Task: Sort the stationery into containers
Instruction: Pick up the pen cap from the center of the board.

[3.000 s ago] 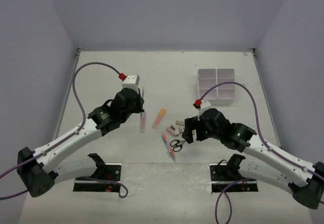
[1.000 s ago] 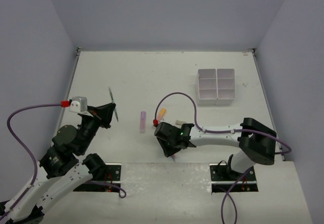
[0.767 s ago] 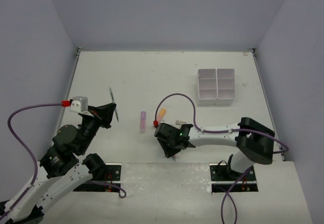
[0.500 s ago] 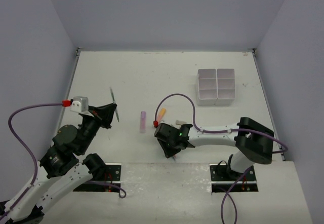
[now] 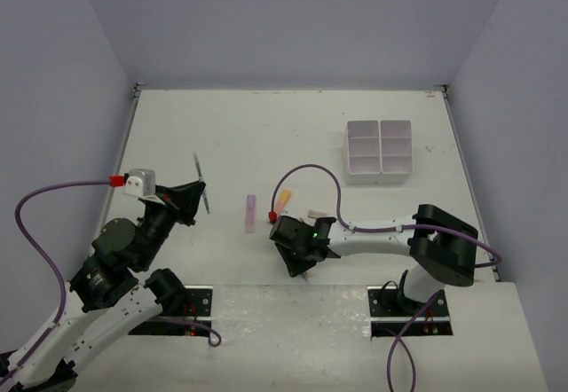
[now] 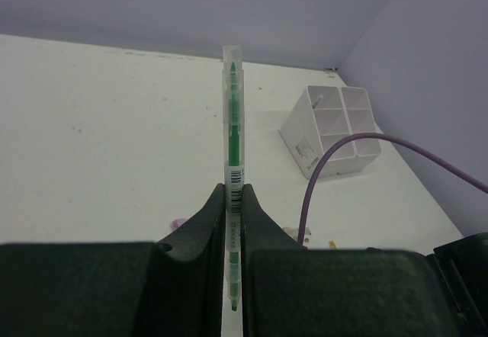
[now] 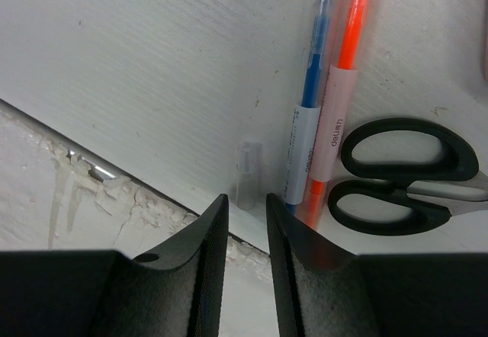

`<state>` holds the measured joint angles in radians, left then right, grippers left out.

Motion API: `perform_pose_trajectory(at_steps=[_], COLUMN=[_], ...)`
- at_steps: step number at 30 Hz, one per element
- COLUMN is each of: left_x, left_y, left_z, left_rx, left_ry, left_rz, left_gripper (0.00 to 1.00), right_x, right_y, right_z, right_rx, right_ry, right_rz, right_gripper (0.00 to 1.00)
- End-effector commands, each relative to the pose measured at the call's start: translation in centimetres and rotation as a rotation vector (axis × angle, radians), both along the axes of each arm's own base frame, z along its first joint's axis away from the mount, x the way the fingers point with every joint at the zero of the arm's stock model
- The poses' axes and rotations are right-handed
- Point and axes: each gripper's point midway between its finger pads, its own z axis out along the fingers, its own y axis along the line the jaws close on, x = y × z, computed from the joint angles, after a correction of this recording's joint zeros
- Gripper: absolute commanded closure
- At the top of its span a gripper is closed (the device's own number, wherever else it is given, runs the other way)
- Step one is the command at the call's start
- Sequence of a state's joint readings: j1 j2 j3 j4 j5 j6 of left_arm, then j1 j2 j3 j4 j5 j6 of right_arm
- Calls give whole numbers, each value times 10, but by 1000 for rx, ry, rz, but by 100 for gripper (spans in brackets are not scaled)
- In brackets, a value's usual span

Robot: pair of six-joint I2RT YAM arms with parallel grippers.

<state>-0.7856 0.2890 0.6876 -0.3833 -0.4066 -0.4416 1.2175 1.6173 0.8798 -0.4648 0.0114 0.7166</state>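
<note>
**Green pen and its surroundings.** We see the green pen (image 6: 232,116) held upright above the left side of the table (image 5: 222,126). It is well apart from the organiser box (image 5: 379,177), which stands at the far right. A lilac highlighter (image 5: 250,213) and an orange highlighter (image 5: 282,199) lie on the table between them. The purple cable (image 5: 306,165) of the right arm loops over the middle ground.

**Left jaws.** The left gripper (image 6: 232,200) is clenched on the lower barrel of the green pen. The capped tip rises clear above the fingers.

**Right jaws.** The right gripper (image 7: 242,202) is low at the near edge of the table. Its jaws stand a narrow gap apart. A small clear piece (image 7: 248,173) lies on the table with its near end at the mouth of that gap. We cannot tell whether the fingers press on it. Just to the right of the piece a blue pen (image 7: 308,123) and an orange-red pen (image 7: 339,108) lie side by side, touching. Black-handled scissors (image 7: 396,127) lie against the orange-red pen.

**Limits of view.** From above, the right gripper covers the pens and the scissors. A small pale item beside the orange highlighter is too small to name. The scissor blades run out of the wrist view.
</note>
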Motion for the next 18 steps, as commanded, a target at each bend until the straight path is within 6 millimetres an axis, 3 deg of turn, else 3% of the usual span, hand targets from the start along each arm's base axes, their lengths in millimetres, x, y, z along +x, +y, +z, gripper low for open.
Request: perform_pose_trajectory(at_steps=[1, 8, 18], left_x=[2, 2, 2], left_y=[0, -2, -2], left_z=[-3, -4, -5], left_rx=[22, 28, 32], left_ry=[-6, -2, 1], left_rz=[-1, -6, -7], left_gripper=[100, 100, 100], right_x=[6, 11, 14], right_y=[7, 9, 21], right_z=[16, 21, 43], right_rx=[23, 17, 68], right_ry=[-35, -53, -75], right_rz=[-15, -18, 14], right_gripper=[70, 67, 64])
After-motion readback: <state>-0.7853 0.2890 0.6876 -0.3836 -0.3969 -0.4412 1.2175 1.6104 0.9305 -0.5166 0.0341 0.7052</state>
